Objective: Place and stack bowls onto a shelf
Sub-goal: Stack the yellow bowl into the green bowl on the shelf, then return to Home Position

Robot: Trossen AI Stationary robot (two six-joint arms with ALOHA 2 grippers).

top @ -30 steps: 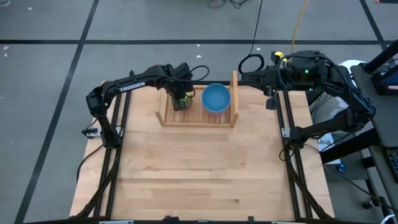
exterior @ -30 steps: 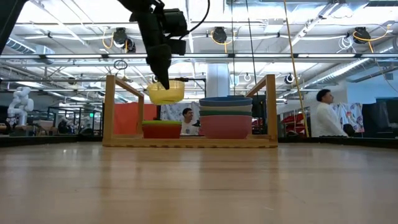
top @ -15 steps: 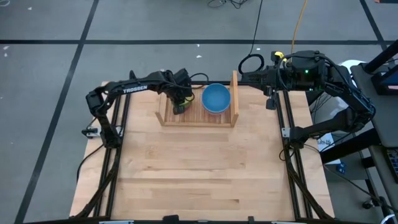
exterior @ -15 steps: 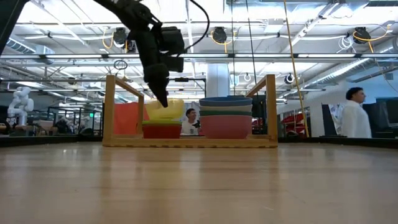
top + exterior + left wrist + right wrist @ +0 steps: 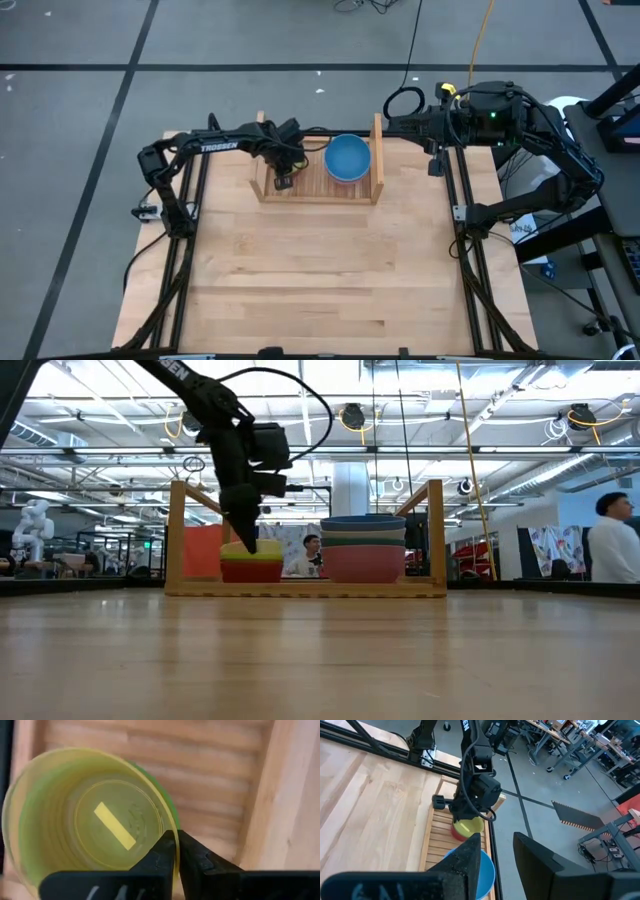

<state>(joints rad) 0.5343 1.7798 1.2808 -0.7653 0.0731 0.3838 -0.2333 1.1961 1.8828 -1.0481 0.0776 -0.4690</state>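
Observation:
My left gripper (image 5: 284, 178) is shut on the yellow bowl (image 5: 252, 549) over the left half of the shelf (image 5: 318, 190). The yellow bowl sits nested on a light green bowl (image 5: 168, 800) and a red bowl (image 5: 251, 571). On the right half stands a second stack, a blue bowl (image 5: 348, 158) on top, a teal green one (image 5: 363, 539) under it and a pink one (image 5: 363, 563) lowest. My right gripper (image 5: 497, 850) is open and empty, waiting high over the table's far edge, just right of the shelf. My left gripper holds the yellow bowl by its rim (image 5: 170, 827), one finger inside the bowl and one outside. The fingers come from above, pointing down. The bowl is upright, mouth up, and rests in the light green bowl beneath it.
The shelf's two upright side boards (image 5: 176, 535) (image 5: 435, 532) flank the stacks; the left board is close beside my left gripper. The wide plywood tabletop (image 5: 320, 280) stretches in front of the shelf. People show in the room beyond the table (image 5: 612, 545).
My left gripper has gone down with the yellow bowl, from above the left stack until the bowl sits nested in the light green bowl. It has stayed shut on the rim.

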